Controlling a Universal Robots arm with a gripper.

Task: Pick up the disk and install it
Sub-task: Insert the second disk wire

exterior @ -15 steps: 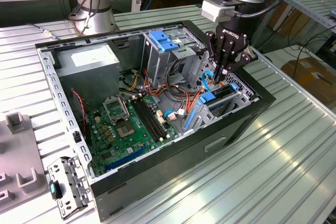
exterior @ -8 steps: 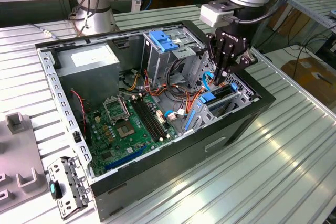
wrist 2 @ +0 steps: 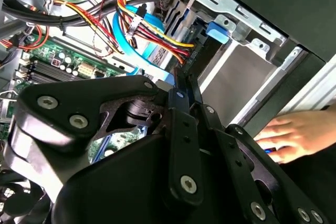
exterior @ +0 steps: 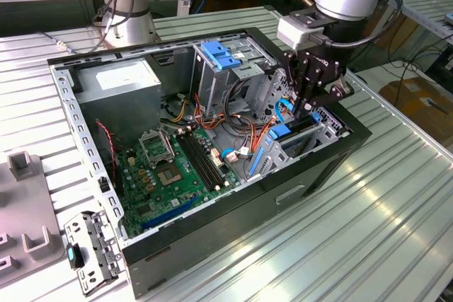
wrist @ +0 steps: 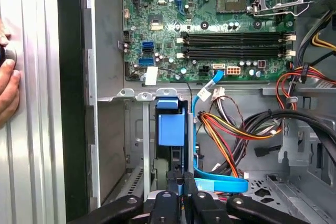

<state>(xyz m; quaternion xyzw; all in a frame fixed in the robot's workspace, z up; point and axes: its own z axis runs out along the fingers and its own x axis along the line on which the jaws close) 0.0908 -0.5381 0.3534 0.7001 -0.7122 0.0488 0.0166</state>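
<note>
The disk [exterior: 299, 128] stands on edge in the lower drive bay at the exterior view's right side of the open computer case [exterior: 233, 196]. Its blue side rail [wrist: 171, 127] shows in both wrist views, and also at the bay's metal frame [wrist 2: 218, 30]. My gripper [exterior: 305, 109] hangs straight over the bay. Its black fingers [wrist: 182, 179] are shut on the disk's thin upper edge [wrist 2: 185, 85].
A grey power-supply box [exterior: 120, 79] and a tall metal cage with a blue latch [exterior: 223, 54] stand at the case's back. The green motherboard [exterior: 173, 167] and loose coloured cables [wrist: 236, 129] lie beside the bay. A person's hand [wrist 2: 294, 135] rests outside the case wall.
</note>
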